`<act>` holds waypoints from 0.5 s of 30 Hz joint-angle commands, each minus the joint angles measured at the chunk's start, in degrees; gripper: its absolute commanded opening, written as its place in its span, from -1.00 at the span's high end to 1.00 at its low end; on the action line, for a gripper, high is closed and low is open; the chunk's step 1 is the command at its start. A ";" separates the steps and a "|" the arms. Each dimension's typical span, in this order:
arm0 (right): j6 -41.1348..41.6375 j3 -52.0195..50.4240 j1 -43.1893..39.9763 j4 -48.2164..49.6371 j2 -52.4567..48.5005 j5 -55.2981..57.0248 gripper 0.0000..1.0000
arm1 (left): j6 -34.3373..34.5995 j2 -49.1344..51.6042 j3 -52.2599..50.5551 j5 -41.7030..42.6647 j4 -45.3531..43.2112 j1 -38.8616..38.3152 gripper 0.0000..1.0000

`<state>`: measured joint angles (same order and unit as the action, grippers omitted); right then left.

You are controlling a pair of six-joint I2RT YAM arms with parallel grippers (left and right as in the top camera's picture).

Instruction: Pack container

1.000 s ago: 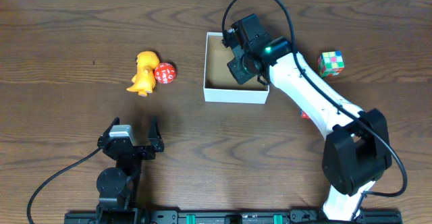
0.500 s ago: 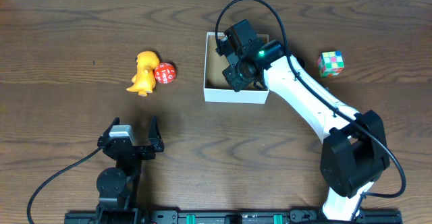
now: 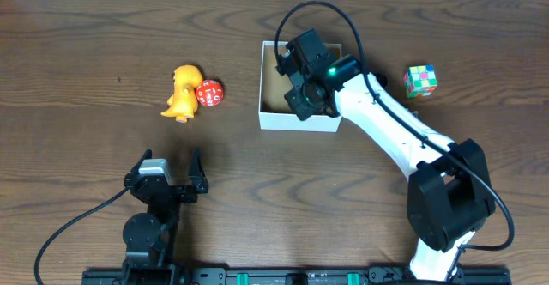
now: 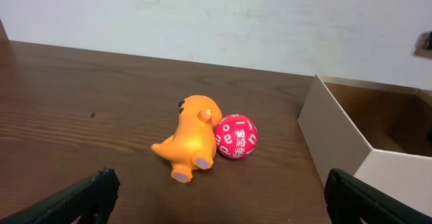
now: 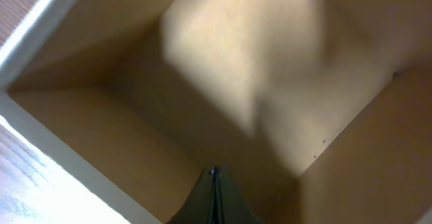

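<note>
The container [image 3: 296,120] is a white square box with a brown inner floor, at the table's middle back. My right gripper [image 3: 302,99] reaches down inside it; in the right wrist view its fingers [image 5: 214,175] are pressed together with nothing between them, over the brown floor [image 5: 270,62]. My left gripper [image 3: 169,166] is open and empty near the front left. In the left wrist view [image 4: 216,200] it faces an orange dinosaur toy [image 4: 189,138], a red lettered ball [image 4: 235,136] and the box wall [image 4: 337,140].
The orange toy [image 3: 182,92] and the red ball [image 3: 209,93] touch each other left of the box. A multicoloured puzzle cube [image 3: 420,81] lies right of the box. The right arm stretches from the front right up over the box's right side.
My right gripper has moved a little to the left and towards the front inside the box. The left arm and the toys have not moved.
</note>
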<state>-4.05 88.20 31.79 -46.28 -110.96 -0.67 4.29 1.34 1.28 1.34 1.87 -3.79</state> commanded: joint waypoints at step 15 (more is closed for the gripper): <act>-0.81 -0.94 0.92 -4.13 0.28 -1.81 0.97 | 0.07 0.02 -1.05 -0.50 2.16 0.31 -0.96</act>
<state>-4.05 87.57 31.79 -49.84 -110.96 -1.21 4.29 1.34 1.28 1.34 1.87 -3.79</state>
